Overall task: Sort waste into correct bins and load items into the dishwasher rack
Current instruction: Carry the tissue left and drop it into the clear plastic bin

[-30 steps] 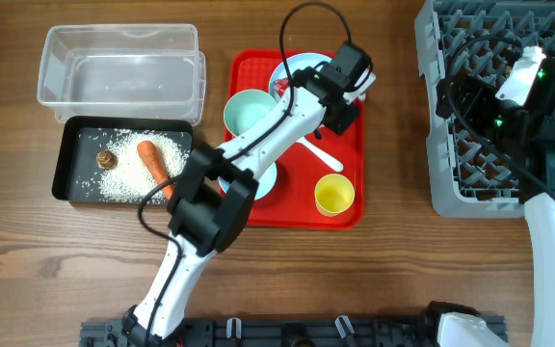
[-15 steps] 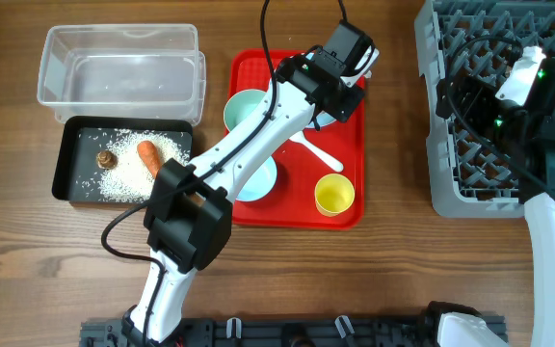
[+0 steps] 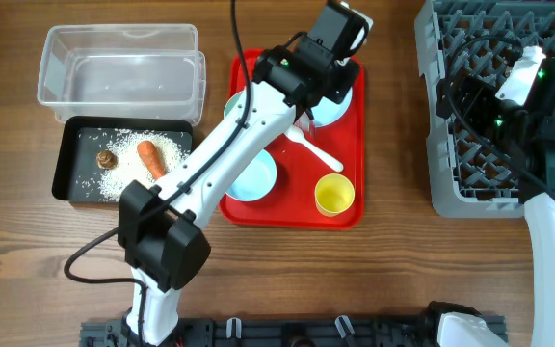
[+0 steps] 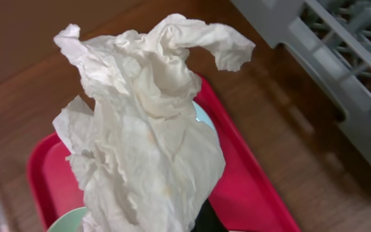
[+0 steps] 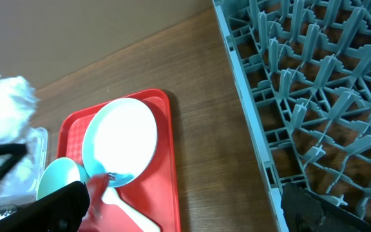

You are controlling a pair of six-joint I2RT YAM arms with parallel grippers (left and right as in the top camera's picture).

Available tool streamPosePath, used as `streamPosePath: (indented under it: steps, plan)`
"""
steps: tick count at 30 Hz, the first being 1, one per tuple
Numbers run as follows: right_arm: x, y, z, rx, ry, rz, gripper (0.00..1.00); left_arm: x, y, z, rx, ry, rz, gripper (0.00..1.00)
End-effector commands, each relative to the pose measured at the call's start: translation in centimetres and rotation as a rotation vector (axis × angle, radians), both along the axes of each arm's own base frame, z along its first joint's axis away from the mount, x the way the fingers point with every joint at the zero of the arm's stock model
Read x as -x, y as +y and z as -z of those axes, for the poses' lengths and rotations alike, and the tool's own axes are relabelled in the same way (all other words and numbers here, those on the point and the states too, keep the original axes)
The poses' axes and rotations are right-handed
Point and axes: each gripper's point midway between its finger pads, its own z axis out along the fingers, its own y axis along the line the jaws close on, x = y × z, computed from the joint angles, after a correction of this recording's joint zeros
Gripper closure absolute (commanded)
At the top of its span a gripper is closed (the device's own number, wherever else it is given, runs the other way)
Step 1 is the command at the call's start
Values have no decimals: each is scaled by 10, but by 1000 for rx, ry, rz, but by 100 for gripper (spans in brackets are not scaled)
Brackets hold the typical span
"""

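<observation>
Nearest on the flat red plastic tray (image 3: 292, 207): one small glossy yellow cup (image 3: 335, 195), one smooth light blue bowl (image 3: 253, 180). Further in, one white spoon (image 3: 314, 151). Above the tray's far end, pinched tight in the left gripper (image 3: 343, 39): one crumpled, creased white paper napkin (image 4: 147, 129). Right of the tray, over the grey pegged plastic rack (image 3: 432, 145), right gripper (image 5: 179, 209) spread wide.

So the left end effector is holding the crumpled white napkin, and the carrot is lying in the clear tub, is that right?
Not quite. The overhead view shows the carrot lying in the black tub, on the rice, not in the clear tub. The left end effector does hold the crumpled white napkin.
</observation>
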Motion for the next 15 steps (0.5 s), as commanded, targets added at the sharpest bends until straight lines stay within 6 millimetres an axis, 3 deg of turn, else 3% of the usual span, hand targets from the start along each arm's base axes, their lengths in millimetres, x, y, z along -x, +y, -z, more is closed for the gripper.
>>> streamPosePath:
  steps: [1,7,15]
  plan:
    - [-2,2,-2,-7,-6,-13,1,-12,25,-14,-45,-62,-103,96]
    - [-2,2,-2,-7,-3,-13,2,-37,81,-13,-114,-85,-277,96]
    - [-2,2,-2,-7,-4,-13,2,-72,196,1,-51,26,-525,96]
